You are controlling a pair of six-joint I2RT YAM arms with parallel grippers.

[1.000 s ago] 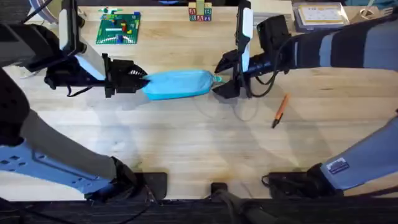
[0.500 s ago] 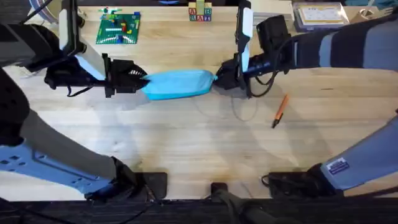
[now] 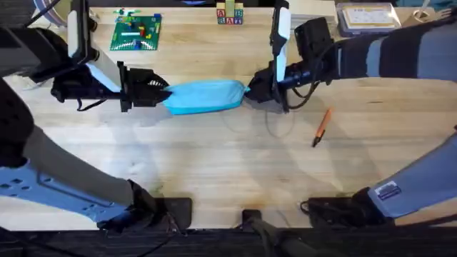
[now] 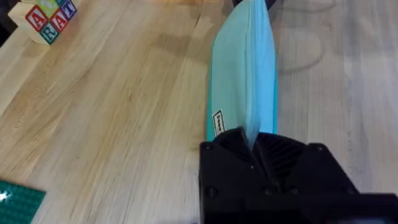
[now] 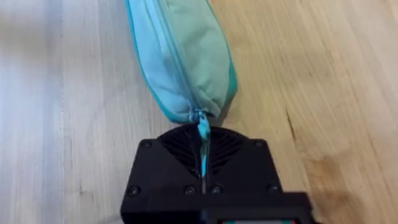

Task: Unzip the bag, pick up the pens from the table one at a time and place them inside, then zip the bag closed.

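Note:
The light-blue bag (image 3: 204,96) lies lengthwise across the far middle of the table (image 3: 214,171), its zipper closed along the top. My left gripper (image 3: 161,93) is shut on the bag's left end (image 4: 245,74). My right gripper (image 3: 250,92) is shut at the right end, with the small pull tab (image 5: 202,127) clamped between its fingers below the bag (image 5: 183,56). An orange pen (image 3: 321,126) with a dark tip lies on the table to the right of the bag, clear of both grippers. The black pen is out of view.
A green brick baseplate (image 3: 136,32) sits at the far left, letter blocks (image 3: 229,14) at the far middle, and a flat box (image 3: 368,18) at the far right. Bare tabletop stretches in front of the bag.
My right gripper, open around the bag's right end a second ago, has shut on the pull tab. The left gripper, bag and orange pen have not moved.

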